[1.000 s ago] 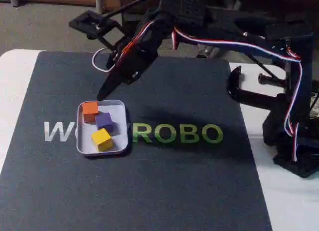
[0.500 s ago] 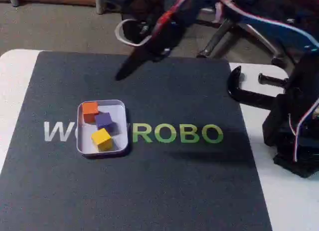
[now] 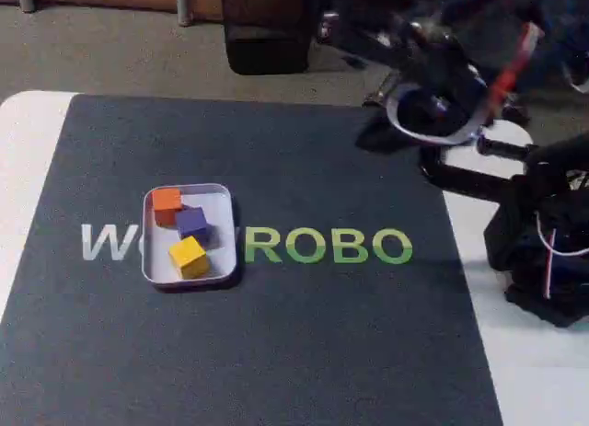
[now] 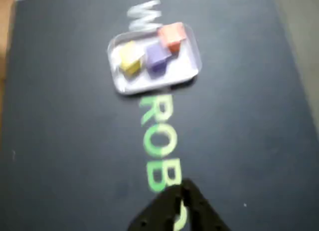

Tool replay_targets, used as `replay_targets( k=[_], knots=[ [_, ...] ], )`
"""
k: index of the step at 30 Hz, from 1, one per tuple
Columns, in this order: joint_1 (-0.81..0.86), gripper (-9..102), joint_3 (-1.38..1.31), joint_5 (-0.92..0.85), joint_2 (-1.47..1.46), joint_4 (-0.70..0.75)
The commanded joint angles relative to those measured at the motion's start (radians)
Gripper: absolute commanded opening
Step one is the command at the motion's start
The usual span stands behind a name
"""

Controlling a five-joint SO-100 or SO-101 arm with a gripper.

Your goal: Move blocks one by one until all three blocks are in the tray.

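Observation:
The pale tray (image 3: 219,208) sits left of centre on the dark mat, and all three blocks lie inside it: orange (image 3: 167,205) at the back, purple (image 3: 192,224) in the middle, yellow (image 3: 188,257) at the front. The wrist view looks down on the same tray (image 4: 185,66) from a distance, with the orange (image 4: 172,36), purple (image 4: 157,58) and yellow (image 4: 130,59) blocks in a row. My gripper (image 4: 182,188) pokes in at the bottom edge, its jaws together in one black point, holding nothing. In the fixed view my arm (image 3: 442,72) is a blur at the upper right, far from the tray.
The dark mat (image 3: 304,352) with green and white lettering covers most of the white table (image 3: 534,380). A black clamp (image 3: 460,178) and the arm's base (image 3: 543,251) stand at the right edge. Floor and dark furniture lie behind the table.
The arm has swung up and to the right, from just behind the tray to the upper right corner. Tray and blocks have not moved.

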Motion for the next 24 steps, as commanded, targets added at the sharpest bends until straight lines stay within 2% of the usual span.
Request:
replay_targets(
  k=[1,11,17,24],
  knots=[
    [-0.003,-8,0.160,-0.057,0.209,0.009],
    [-0.028,-8,0.566,-0.192,0.637,0.043],
    [-0.006,-8,0.703,-0.313,0.759,0.137],
    [-0.098,-8,0.729,-0.215,0.761,0.146]
  ],
)
